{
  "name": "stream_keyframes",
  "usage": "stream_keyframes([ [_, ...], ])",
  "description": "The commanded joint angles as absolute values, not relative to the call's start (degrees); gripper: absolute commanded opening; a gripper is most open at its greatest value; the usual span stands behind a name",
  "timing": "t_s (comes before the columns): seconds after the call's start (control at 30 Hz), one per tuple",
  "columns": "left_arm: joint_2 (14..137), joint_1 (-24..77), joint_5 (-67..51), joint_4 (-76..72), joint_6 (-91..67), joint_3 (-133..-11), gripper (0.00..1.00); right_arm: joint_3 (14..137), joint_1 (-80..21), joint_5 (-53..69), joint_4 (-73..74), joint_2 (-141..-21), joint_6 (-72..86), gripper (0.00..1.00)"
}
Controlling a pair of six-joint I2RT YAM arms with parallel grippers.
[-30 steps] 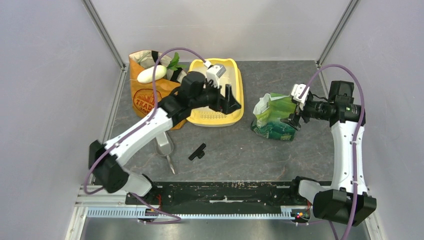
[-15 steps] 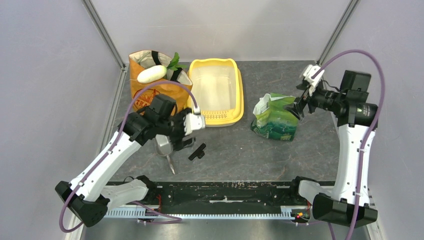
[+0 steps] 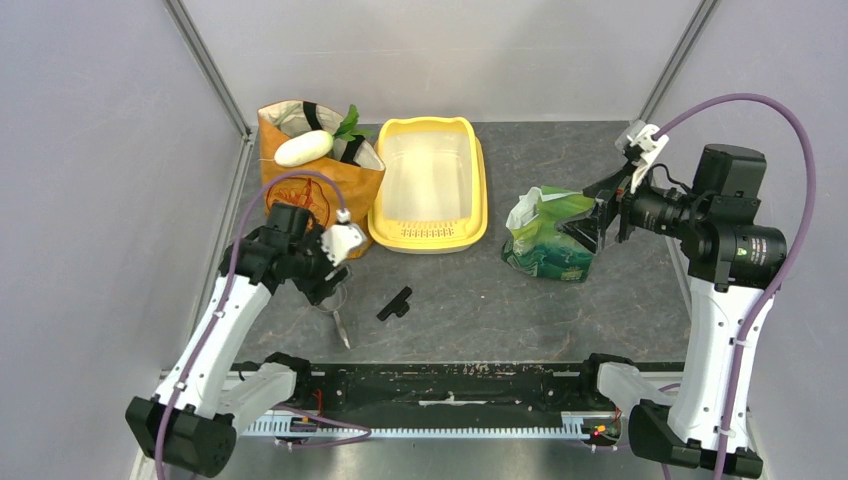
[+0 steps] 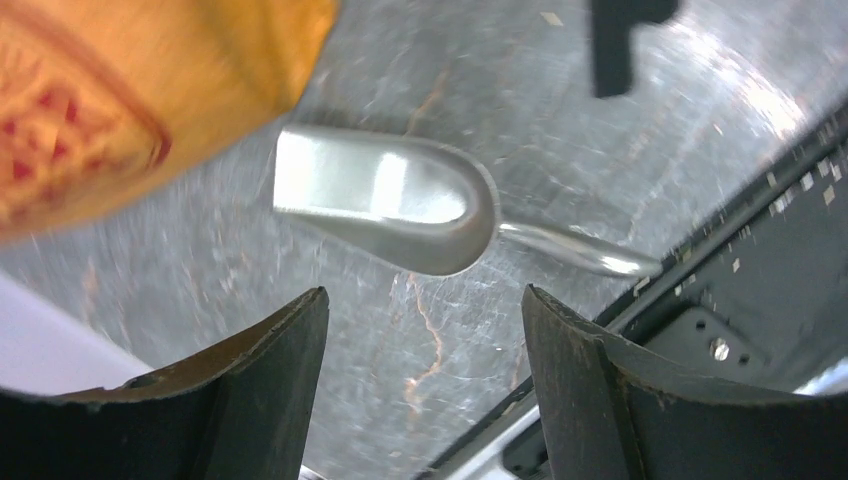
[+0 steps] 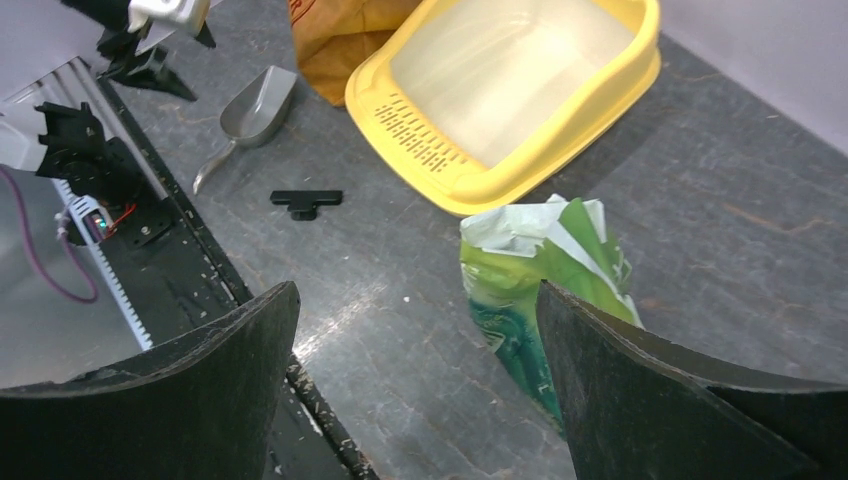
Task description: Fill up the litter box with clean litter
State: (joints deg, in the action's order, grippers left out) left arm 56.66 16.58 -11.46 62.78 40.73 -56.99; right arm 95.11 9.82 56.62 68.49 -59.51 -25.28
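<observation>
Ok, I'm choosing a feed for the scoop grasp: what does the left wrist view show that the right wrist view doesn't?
Only the left wrist: the left end effector open, close up, the scoop lying just beyond it. Only the right wrist: the litter box with no litter inside, the green bag, the right end effector open. Both: the scoop, the orange bag, the black T-shaped piece.

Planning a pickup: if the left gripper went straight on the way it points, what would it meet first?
Likely the grey scoop, lying on the table ahead of the open left gripper; depth unclear.
</observation>
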Motion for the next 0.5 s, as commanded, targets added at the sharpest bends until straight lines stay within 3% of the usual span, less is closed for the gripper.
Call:
stream_keyframes([
  [0.0,55.69,7.38,-9.05,55.35,23.96,-53.47,0.76,94.22,6.86,53.89,70.0,-59.82,-23.09,0.95],
  [0.23,63.2,-1.5,-6.44,48.55,20.97,-49.17,0.69,91.76,3.33,51.47,67.44,-58.84,-23.01,0.95],
  [0.47,73.98,-2.89,-7.62,45.88,23.24,-48.43,0.63,90.57,1.59,49.54,66.95,-58.28,-23.44,0.95],
])
